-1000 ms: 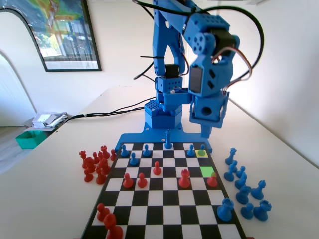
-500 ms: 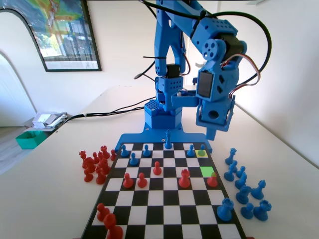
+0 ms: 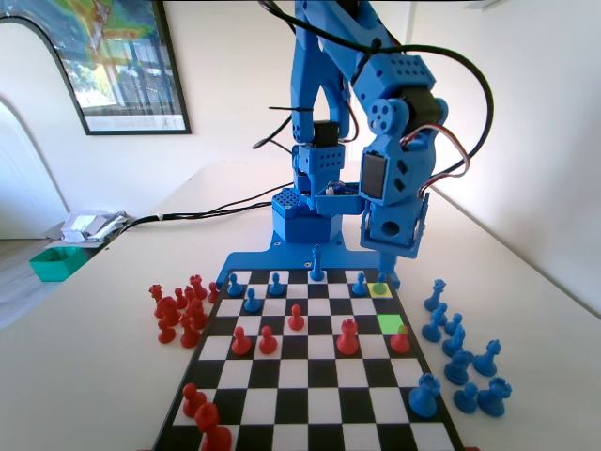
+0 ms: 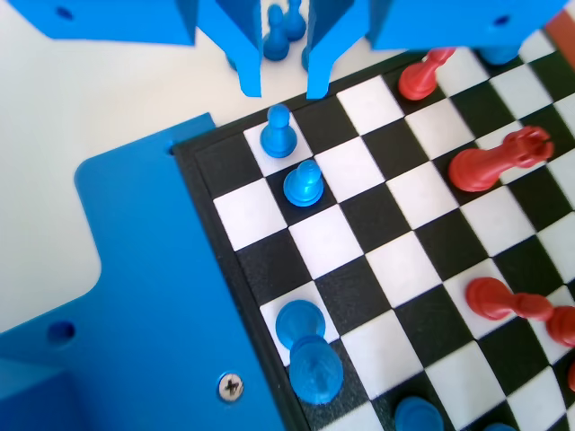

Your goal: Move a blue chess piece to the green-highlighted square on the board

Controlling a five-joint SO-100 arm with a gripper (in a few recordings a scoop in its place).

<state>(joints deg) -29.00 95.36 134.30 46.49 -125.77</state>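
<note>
Two blue jaws of the hand (image 4: 283, 85) hang apart with nothing between them, poised above the corner of the board (image 4: 229, 287) in the wrist view. Just below their tips stands the blue pawn (image 4: 277, 132) on the edge square next to the corner one, which the fixed view shows tinted yellow (image 3: 379, 290); there the pawn's head is a small blue knob (image 3: 381, 279) under the hand (image 3: 389, 252). This looks like the approach step: the hand is lined up over the pawn but not yet down around it. The next move calls for a straight descent so the jaws pass either side of the round head, clear of the neighbouring blue pawn (image 4: 304, 183) one square diagonally away. The green square (image 3: 390, 323) lies two rows nearer the fixed camera, empty, with a red pawn (image 3: 400, 340) just in front of it. The pawn is short, with a round head, a thin neck and a flared base, standing upright.
</note>
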